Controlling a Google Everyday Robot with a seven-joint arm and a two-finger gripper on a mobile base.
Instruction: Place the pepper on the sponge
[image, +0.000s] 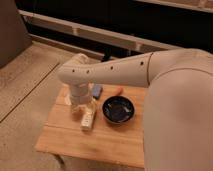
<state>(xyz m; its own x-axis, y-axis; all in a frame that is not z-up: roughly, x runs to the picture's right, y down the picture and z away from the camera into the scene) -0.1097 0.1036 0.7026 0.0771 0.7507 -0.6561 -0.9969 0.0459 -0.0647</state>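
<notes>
A: Camera view: gripper (80, 107) where?
B: Well above the left part of the wooden table (100, 145), under the bent pale arm (115, 72), just beside a pale bottle (88, 120). Released or clenched: released.
A: And the pepper (118, 90)?
B: Lying on the tabletop behind the black bowl (118, 109), near the sponge (97, 90), not touching it.
A: Surroundings?
B: Speckled floor (30, 85), dark wall with pale rails.
</notes>
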